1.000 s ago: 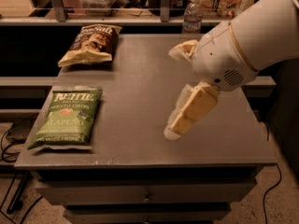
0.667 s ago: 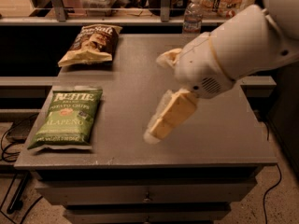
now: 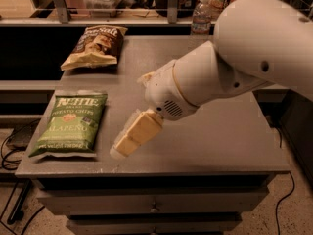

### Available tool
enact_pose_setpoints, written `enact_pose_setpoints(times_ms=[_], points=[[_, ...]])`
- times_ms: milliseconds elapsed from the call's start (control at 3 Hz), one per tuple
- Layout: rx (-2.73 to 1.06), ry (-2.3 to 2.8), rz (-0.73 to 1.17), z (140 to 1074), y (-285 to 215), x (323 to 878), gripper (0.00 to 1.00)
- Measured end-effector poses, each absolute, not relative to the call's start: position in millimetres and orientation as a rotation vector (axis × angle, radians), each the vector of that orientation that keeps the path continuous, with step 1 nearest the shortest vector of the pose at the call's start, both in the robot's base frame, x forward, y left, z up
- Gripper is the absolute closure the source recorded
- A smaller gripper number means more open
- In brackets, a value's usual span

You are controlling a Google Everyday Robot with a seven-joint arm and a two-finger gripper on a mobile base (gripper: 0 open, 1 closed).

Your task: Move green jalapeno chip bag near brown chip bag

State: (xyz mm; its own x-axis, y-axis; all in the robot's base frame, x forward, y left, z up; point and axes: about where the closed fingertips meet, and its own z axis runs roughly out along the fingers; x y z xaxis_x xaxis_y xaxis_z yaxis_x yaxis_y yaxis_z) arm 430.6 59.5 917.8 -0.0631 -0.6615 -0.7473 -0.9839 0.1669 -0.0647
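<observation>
The green jalapeno chip bag [image 3: 71,124] lies flat near the front left corner of the grey table [image 3: 220,136]. The brown chip bag [image 3: 95,45] lies at the back left, apart from the green bag. My gripper [image 3: 128,116] hangs low over the table just right of the green bag, not touching it. It is open and empty. One cream finger [image 3: 132,137] points down towards the front edge; the other finger [image 3: 145,77] shows behind the wrist. The white arm [image 3: 254,58] reaches in from the upper right.
A clear water bottle [image 3: 201,16] stands behind the table's back edge among shelf clutter. Drawers [image 3: 154,199] sit under the table front. Cables [image 3: 12,155] lie on the floor at the left. A lower shelf runs along the left side.
My gripper and arm have moved left and a little forward across the table, closer to the green bag. Both bags lie where they were.
</observation>
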Motion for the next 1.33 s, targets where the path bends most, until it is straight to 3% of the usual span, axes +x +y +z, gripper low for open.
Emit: enact_pose_setpoints(times_ms=[1333], points=[[-1.575,1.785,0.868,861,182,426,0.0]])
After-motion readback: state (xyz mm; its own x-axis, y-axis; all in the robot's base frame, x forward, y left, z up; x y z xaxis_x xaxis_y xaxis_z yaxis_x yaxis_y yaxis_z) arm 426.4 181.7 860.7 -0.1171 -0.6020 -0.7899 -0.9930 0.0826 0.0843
